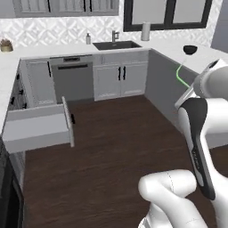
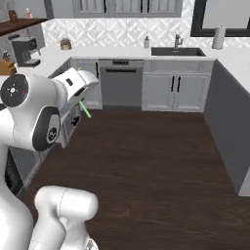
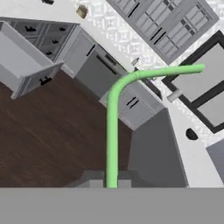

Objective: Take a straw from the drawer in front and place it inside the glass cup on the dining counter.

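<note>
Straw in hand, delivery to the cup not yet made.
The drawer (image 1: 38,127) stands pulled out and apparently empty, while the gripper (image 3: 112,183), jaws pinched on the straw (image 3: 114,118), carries it high above the kitchen floor (image 1: 111,147); placing it in the cup remains.

No text, label, brand, number or sign can be read in these pictures. The arm (image 1: 196,133) has some small dark marks on its side, but they are too small and blurred to read.
</note>
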